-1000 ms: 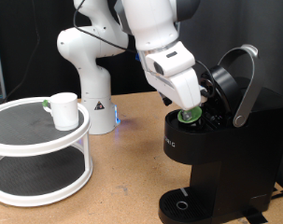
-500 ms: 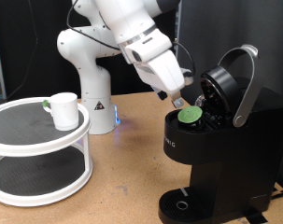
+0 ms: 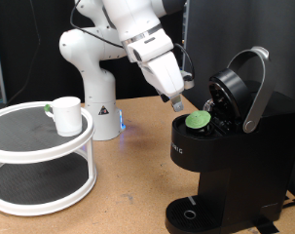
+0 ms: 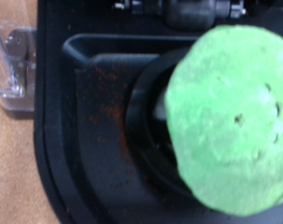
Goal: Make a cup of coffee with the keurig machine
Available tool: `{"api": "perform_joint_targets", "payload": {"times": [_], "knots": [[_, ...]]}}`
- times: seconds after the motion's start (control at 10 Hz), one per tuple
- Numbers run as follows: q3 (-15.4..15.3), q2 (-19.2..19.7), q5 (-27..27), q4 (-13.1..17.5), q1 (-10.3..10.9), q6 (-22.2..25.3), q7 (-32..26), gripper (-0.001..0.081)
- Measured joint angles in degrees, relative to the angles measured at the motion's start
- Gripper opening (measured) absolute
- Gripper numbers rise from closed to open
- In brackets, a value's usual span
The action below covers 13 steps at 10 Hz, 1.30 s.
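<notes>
**Pod resting tilted, lid up**

The keurig stands open on the worktop, a green-lidded pod in its chamber. The gripper hangs just above the pod, holding nothing; whether its jaws are spread cannot be told. The cup sits well apart on a white stand.

A wooden bench carries a round white two-tier stand near its edge on the exterior view's left. Each tier has a dark mesh surface inside a white rim, and white posts join the upper tier to the lower one. Behind the bench hangs a black backdrop. A small blue light glows on the robot arm's base towards the back, just past the stand.
</notes>
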<state>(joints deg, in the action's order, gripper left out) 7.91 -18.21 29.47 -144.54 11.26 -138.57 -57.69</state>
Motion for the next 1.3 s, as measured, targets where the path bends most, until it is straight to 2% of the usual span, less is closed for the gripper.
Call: {"api": "perform_joint_targets", "payload": {"times": [0.1,0.3,0.4,0.6,0.9,1.3], "knots": [[0.77,0.02,4.63,-0.01,0.70,-0.01,-3.15,0.0808],[2.98,0.08,18.06,-0.18,2.96,-0.13,-12.47,0.0808],[3.28,0.29,21.38,-0.29,3.50,0.06,-14.61,0.0808],[2.91,1.15,22.25,-0.29,3.97,0.98,-14.70,0.0808],[0.69,3.59,21.69,-0.06,4.10,1.10,-13.82,0.0808],[-1.74,5.63,21.96,0.14,4.25,-0.33,-13.30,0.0808]]}}
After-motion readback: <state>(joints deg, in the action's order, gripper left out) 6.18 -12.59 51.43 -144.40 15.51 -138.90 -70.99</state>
